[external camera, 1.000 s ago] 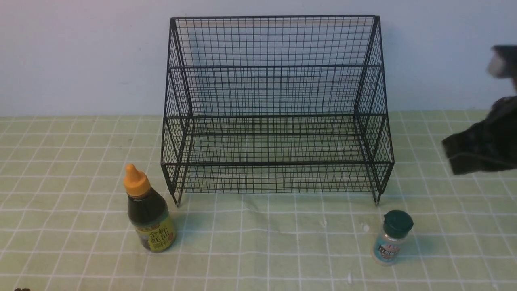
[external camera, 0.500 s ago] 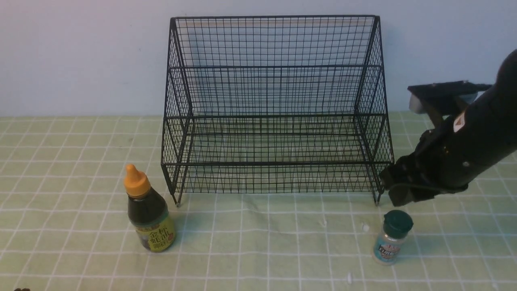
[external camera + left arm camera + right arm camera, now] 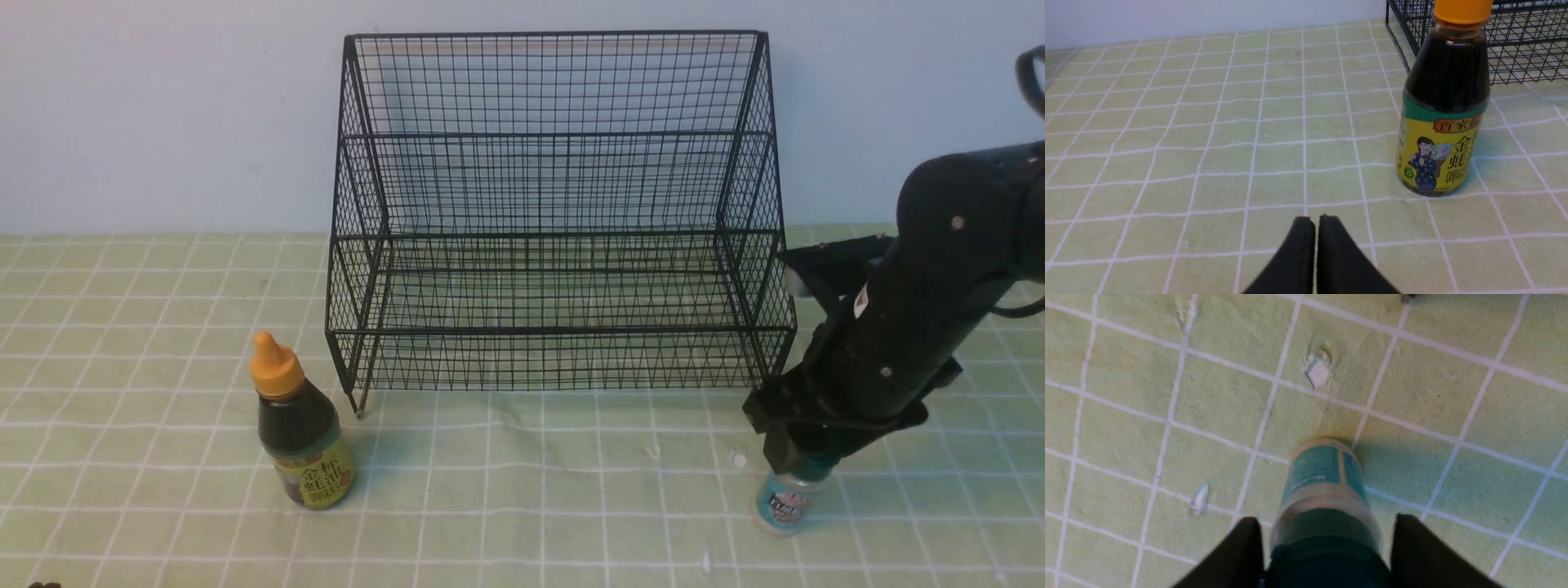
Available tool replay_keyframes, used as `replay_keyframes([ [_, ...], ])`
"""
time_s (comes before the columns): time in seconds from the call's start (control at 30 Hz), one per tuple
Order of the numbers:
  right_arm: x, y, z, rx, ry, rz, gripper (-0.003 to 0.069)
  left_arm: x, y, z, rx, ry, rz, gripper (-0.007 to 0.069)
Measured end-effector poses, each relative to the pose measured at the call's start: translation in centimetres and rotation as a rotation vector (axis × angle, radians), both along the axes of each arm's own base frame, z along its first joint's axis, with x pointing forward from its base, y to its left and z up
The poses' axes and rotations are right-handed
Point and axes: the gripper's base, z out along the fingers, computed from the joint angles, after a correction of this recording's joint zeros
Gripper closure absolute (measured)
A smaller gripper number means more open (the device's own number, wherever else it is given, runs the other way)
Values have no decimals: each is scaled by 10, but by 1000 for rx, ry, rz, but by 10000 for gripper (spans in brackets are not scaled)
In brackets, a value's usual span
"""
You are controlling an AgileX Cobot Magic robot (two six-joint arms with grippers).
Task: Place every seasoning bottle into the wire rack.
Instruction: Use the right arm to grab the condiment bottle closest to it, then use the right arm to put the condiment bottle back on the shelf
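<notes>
The black wire rack (image 3: 555, 212) stands at the back middle, both tiers empty. The dark-sauce bottle (image 3: 300, 425) with orange cap and yellow label stands upright at the rack's front left; it also shows in the left wrist view (image 3: 1443, 106). The small shaker (image 3: 782, 500) with teal label stands at the rack's front right. My right gripper (image 3: 796, 457) is over it, open, with a finger on each side of the green lid (image 3: 1327, 555); small gaps show. My left gripper (image 3: 1316, 222) is shut and empty, low over the cloth, short of the sauce bottle.
A green checked cloth (image 3: 531, 490) covers the table. A few small white flecks (image 3: 1316, 371) lie on it near the shaker. The rack's front right leg stands close behind my right arm (image 3: 906, 343). A pale wall is behind the rack.
My right arm has swung in from the right edge and come down over the shaker, covering its lid. The bottles and rack have not moved.
</notes>
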Motion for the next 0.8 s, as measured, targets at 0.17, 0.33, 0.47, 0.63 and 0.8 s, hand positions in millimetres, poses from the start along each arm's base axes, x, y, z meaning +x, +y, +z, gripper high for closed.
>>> replay_keyframes([
  [0.17,-10,-3,18,-2,-2,30,331,0,0,0,0,0,0,631],
  [0.33,-34,-12,76,45,-135,38,331,0,0,0,0,0,0,631],
  [0.47,-45,-15,120,89,-269,40,331,0,0,0,0,0,0,631],
  [0.63,-40,-14,171,136,-426,54,331,0,0,0,0,0,0,631],
  [0.8,-5,-1,173,136,-436,61,331,0,0,0,0,0,0,631],
])
